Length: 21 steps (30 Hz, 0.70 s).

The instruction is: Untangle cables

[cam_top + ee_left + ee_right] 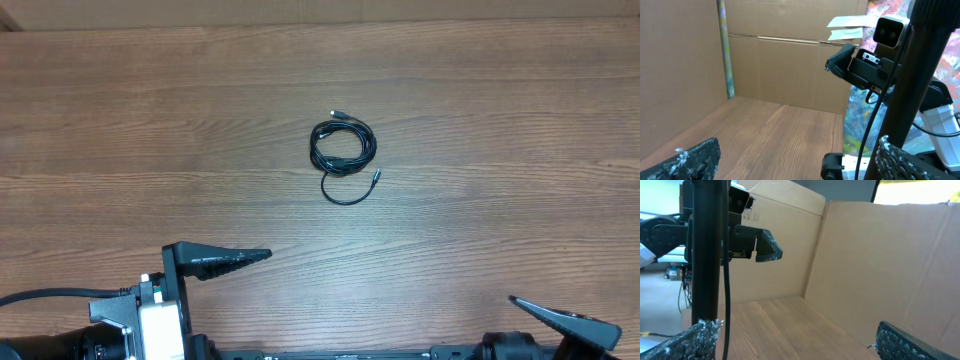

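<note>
A small bundle of thin black cables (343, 150) lies coiled on the wooden table, a little right of centre in the overhead view, with small plug ends sticking out at its top and lower right. My left gripper (232, 258) is at the near left edge, open and empty, well short of the cables. My right gripper (560, 322) is at the near right corner, open and empty. In the left wrist view my jaws (795, 162) are wide apart over bare wood. In the right wrist view my jaws (800, 340) are wide apart too. The cables show in neither wrist view.
Brown cardboard walls (785, 65) stand around the table's far and side edges. A black camera post (707, 255) rises at the near edge between the arms, and each wrist view shows the other arm beside it.
</note>
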Available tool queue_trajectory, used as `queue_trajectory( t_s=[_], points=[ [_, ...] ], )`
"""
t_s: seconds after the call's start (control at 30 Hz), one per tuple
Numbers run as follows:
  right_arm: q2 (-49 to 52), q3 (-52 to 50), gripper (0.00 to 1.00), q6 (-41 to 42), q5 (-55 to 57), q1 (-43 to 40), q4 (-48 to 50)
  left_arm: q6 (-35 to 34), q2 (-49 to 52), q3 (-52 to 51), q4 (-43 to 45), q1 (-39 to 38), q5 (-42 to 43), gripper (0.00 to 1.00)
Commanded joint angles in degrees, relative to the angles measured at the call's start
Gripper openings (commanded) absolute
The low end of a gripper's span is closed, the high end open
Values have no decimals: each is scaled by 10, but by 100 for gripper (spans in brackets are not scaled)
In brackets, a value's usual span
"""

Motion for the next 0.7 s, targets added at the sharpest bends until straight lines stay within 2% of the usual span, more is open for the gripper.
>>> queue_trajectory(
  t_s=[0.0, 0.1, 0.17, 0.27, 0.33, 0.53, 0.6, 0.67],
  points=[
    [6, 8, 100, 38, 61, 2, -14, -23, -2, 8, 2, 0, -40, 100],
    [10, 8, 100, 39, 158, 2, -56, -75, -2, 8, -5, 0, -136, 95],
    [17, 8, 100, 83, 209, 2, -78, -117, -2, 8, -21, 0, -201, 88],
    [27, 8, 100, 146, 218, 2, -86, -134, -2, 8, -41, 0, -259, 86],
    [33, 8, 100, 151, 222, 2, -86, -129, -2, 8, -58, 0, -306, 99],
    [61, 8, 100, 152, 246, 2, -94, -111, 9, 8, -164, 0, -546, 100],
    [65, 8, 100, 152, 246, 2, -95, -111, 15, 8, -196, 0, -577, 100],
    [65, 7, 100, 153, 246, 2, -97, -114, 16, 8, -218, -1, -569, 100]
  ],
)
